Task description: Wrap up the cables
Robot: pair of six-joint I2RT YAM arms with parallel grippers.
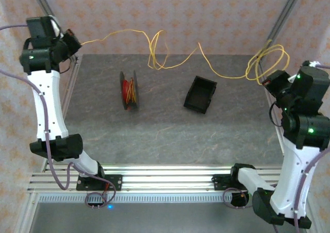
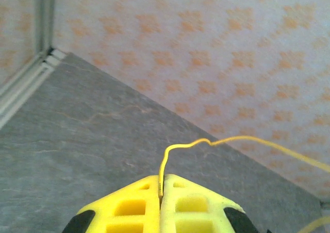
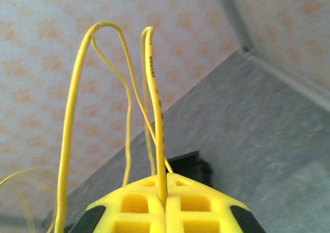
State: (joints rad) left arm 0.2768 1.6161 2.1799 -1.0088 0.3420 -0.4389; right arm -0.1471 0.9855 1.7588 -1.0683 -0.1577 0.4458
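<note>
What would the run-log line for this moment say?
left gripper: shut on cable | right gripper: shut on cable | cable: strung in air between arms, looped near right | spool, black box: on table

Left tool, right tool: both clamped, raised.

Cables are showing bright yellow-orange against a wall that is carrying a pale cream ground with a repeating orange floral motif. Table is reading dark grey, faintly veined like stone. Spool is appearing black with red and yellow windings; box is appearing plain black. Left gripper and right gripper are presenting yellow pads with black corners. Left arm and right arm are showing white shells with black joints.
</note>
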